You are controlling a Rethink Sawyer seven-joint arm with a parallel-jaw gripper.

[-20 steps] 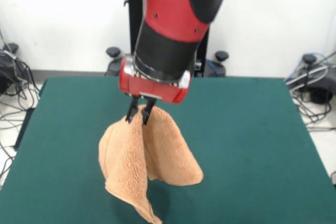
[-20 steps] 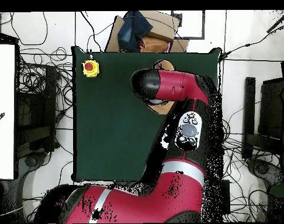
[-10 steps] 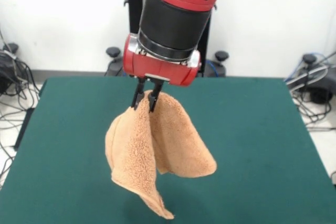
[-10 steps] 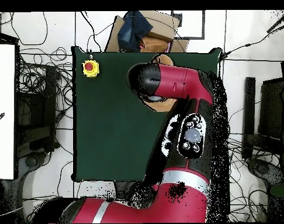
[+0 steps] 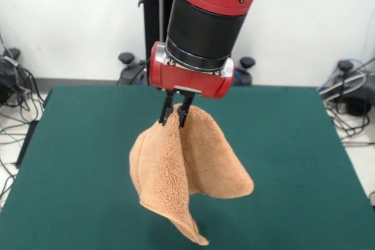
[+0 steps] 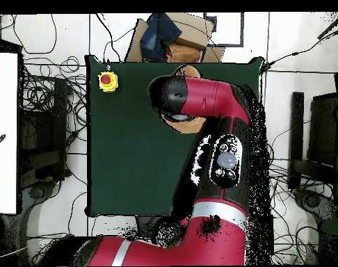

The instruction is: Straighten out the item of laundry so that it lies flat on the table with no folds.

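Gripper (image 5: 174, 115) clamped on the upper fold of the towel (image 5: 187, 174); we read the two dark fingers as pinched together through the terry, with the cloth bunched between them; the towel hangs straight down from that pinch, directly beneath the wrist, so its long axis runs vertically and not along the table (image 5: 293, 144). In the front view two lobes drape from the grip; one falls to the left and tapers to a corner at the picture's bottom edge, the other swells out to the right and ends higher; the cloth is doubled over itself along the line below the fingers. We cannot tell whether the lowest corner touches the green top or hangs just clear of it; most of the towel is plainly off the surface. From overhead the red arm (image 6: 206, 104) covers nearly all of it; only a peach sliver of towel (image 6: 188, 124) shows beneath the wrist, over the far half of the table (image 6: 123, 153), away from the robot's base. Our judgement: since the cloth lies below the gripper and not beside it, the next move turns on lowering and dragging sideways so the trailing corner lands first and the fold opens.
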